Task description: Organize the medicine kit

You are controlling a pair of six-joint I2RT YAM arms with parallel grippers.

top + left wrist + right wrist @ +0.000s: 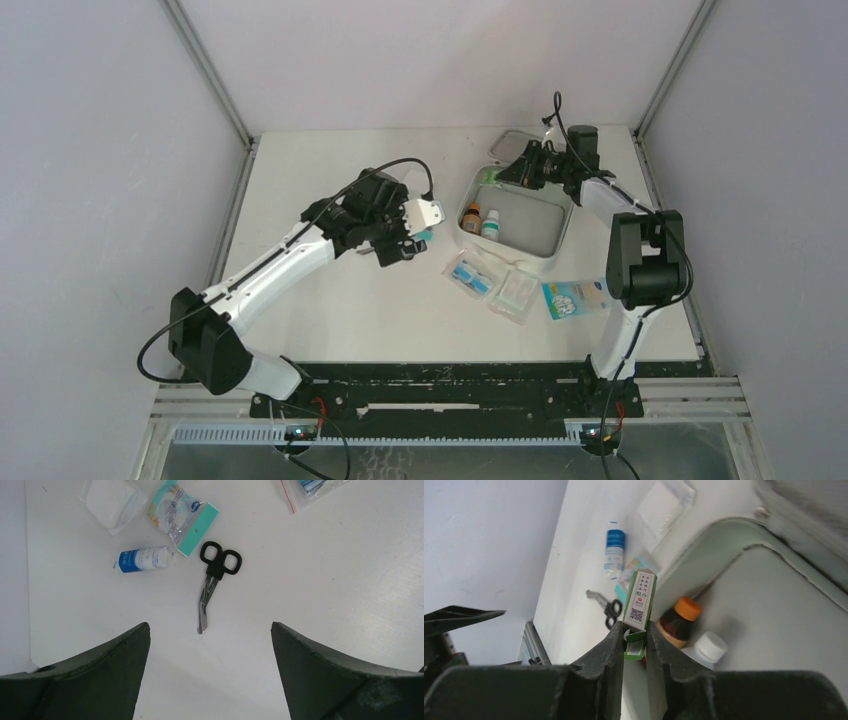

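Note:
The medicine kit [548, 248] is a white hard case lying open right of centre, its lid [512, 142] hinged back. Inside stand a brown bottle with an orange cap [471, 214] and a white bottle [491, 226]; both show in the right wrist view, orange cap [680, 619], white [707, 648]. My right gripper [499, 176] is shut on a small green and white box [640, 596], held over the kit's far left corner [724, 535]. My left gripper [210, 626] is open and empty above the table, just short of black-handled scissors [215, 575].
By the scissors lie a blue and white tube [144, 559], a teal-edged packet [182, 515] and a gauze packet [112, 502]. In front of the kit lie two clear packets [470, 275] [515, 293] and a blue packet [575, 298].

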